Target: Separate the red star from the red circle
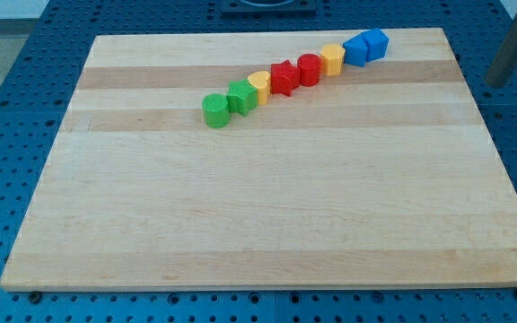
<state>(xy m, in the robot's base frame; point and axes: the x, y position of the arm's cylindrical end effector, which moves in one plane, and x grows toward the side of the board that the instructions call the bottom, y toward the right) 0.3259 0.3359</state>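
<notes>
1. Eight blocks lay in one slanting chain near the top of the board, rising from left to right.
2. Left end: green circle, touching the green block, shape unclear.
3. Next, a yellow block, pressed against the red star.
4. The red star touched the red circle on its right. No gap showed between the two.
5. Right of the circle: a second yellow block, then two blue blocks and close to the top edge.
6. At the view's far right a dark rod stood off the board, well apart from every block. Its tip was in view. It held nothing; as a bare rod it can only push.
7. Judgement: the task had not been started. The cleanest move would be to bring the tip in just above the seam between star and circle, then push one of them down the view, across the chain rather than along it.
8. Pushing along the chain would likely drag neighbours with it, the yellow blocks first.
9. Room: the whole lower part of the board lay open, wide enough for a long push. Above the chain the strip to the top edge was narrow, worst near the blue blocks, so an upward push risks sending a block off.
</notes>
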